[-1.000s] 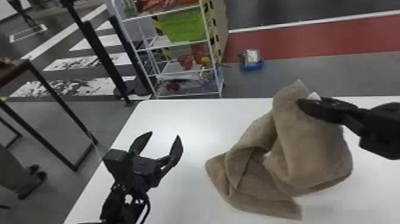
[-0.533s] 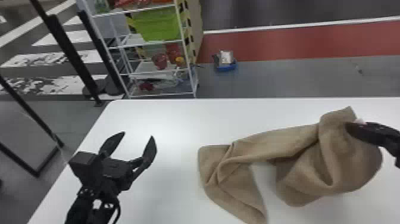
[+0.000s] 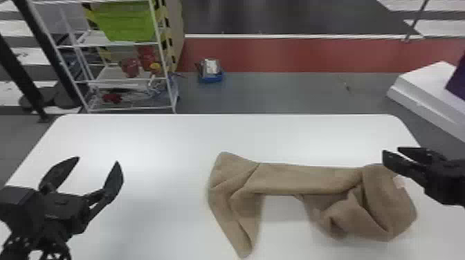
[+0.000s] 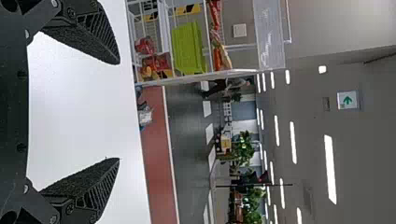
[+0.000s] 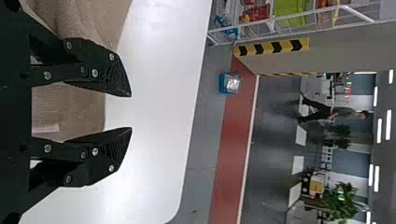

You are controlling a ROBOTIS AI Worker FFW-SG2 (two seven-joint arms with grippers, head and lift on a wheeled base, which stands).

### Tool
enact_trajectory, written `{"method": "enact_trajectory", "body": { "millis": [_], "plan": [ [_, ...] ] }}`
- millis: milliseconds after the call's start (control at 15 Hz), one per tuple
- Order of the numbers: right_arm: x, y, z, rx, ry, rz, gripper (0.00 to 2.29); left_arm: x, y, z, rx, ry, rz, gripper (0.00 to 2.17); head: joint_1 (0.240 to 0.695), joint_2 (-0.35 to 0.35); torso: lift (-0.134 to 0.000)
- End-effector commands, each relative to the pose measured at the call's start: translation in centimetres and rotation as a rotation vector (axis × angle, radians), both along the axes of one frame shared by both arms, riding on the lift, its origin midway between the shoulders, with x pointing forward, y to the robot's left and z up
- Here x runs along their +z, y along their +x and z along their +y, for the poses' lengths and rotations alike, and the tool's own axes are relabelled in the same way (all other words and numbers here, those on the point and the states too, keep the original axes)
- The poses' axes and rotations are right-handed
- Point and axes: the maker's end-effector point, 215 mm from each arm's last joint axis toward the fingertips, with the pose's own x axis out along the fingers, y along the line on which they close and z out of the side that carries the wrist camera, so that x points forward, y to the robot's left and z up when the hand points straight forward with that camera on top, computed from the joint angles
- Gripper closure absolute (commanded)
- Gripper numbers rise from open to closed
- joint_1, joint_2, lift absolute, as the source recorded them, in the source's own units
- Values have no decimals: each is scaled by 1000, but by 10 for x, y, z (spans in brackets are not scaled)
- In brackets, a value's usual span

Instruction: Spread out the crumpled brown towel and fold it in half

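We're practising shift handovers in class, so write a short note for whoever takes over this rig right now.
Left gripper: open, over the left part of the white table, clear of the towel.
Right gripper: open, at the towel's right end.
Brown towel: on the table, stretched sideways but rumpled, its right end bunched, its left end bent toward the robot.
Done: neither the spreading nor the fold is complete.
Left: open out the towel, smooth it, fold it in half.

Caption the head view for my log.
Crumpled towel on the white table, left gripper open beside it, right gripper open at its right end.
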Motion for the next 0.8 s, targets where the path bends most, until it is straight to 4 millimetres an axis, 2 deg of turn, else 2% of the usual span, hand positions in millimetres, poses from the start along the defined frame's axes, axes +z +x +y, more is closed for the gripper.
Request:
{"method": "enact_trajectory", "body": {
  "millis": [0, 133, 267, 333, 467, 600, 733],
  "plan": [
    [3, -1, -16, -10, -16, -41, 46, -1, -4, -2, -2, 2, 5, 164, 695, 2, -124],
    [8, -4, -20, -7, -31, -95, 49, -3, -7, -7, -9, 2, 7, 164, 695, -23, -124],
    [16, -17, -20, -3, -6, -150, 49, 0, -10, -12, -19, 10, -7, 164, 695, -34, -124],
    [10, -27, -26, -9, 23, -135, 63, 2, -12, -13, -22, 14, -12, 164, 695, -38, -124],
    [-6, -35, -39, -1, 111, -113, 83, 5, -13, -14, -25, 18, -19, 164, 695, -49, -124],
    [-7, -27, -42, 70, 307, -147, 97, 4, -14, -14, -24, 17, -18, 164, 695, -57, -124],
    [-18, -12, -41, 137, 427, -150, 151, -1, -15, -17, -25, 13, -11, 164, 695, -63, -124]
  ]
}}
